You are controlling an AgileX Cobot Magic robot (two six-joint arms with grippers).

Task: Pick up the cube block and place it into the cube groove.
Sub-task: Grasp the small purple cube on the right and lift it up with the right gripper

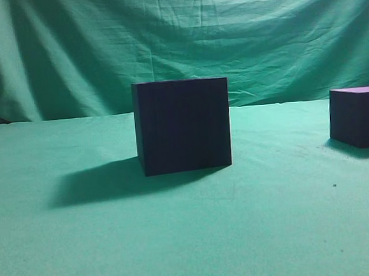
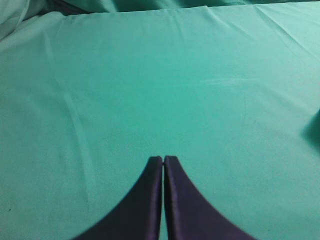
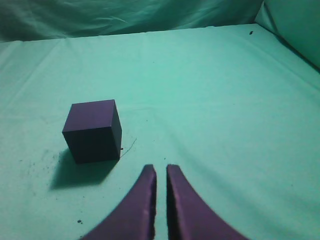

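Green cloth (image 1: 180, 240) covers table and backdrop. Both claws nearly closed, empty: left gripper (image 2: 163, 160); right gripper (image 3: 161, 170), the cube block (image 3: 93, 130) ahead-left.

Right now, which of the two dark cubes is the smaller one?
The cube block at the exterior view's right edge; its top is lighter purple, unlike the bigger near-black cube groove in the middle.

All I can see of my robot is two pairs of fingers. The left end effector (image 2: 163, 160) has dark purple-black, matte fingers that curve outward toward the base like horns. The right end effector (image 3: 161, 169) looks the same: smooth, dark purple, tapering to blunt tips.
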